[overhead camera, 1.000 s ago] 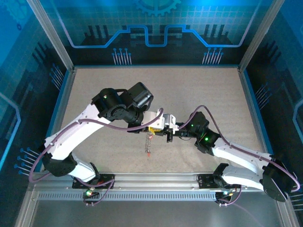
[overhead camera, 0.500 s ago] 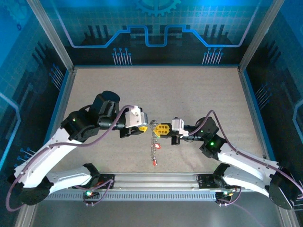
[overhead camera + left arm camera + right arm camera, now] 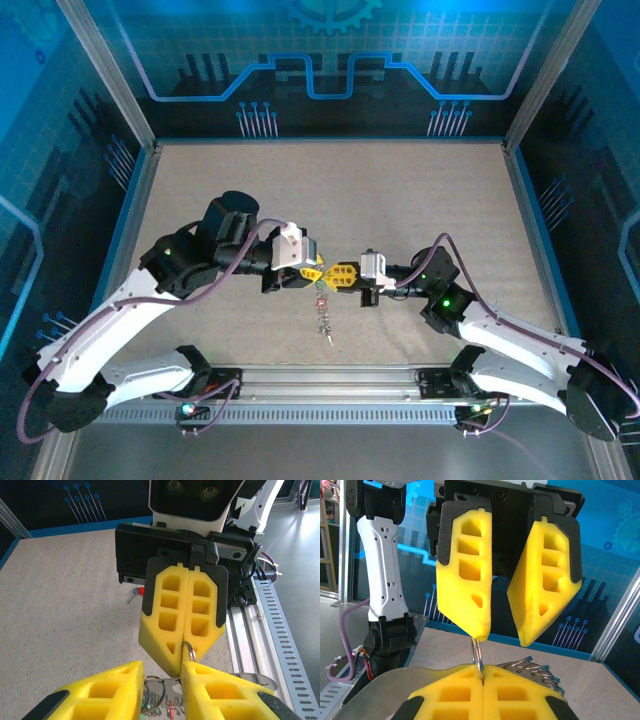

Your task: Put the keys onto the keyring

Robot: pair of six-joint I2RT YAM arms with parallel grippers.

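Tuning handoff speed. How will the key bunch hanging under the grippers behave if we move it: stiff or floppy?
Likely floppy: the key bunch hangs as a loose string below the right gripper, so fast moves should swing it. Probably light: one thin ring, pinched edge-on, carries it. That smooth wire may pivot or slip in the grip.

The far half of the counter [image 3: 400,180] lies open, with room at both sides. Mid-counter, the left fingers [image 3: 311,268] and right fingers [image 3: 344,272] meet tip to tip. The keyring [image 3: 189,650] bridges their gap, keys [image 3: 322,315] dangling beneath.
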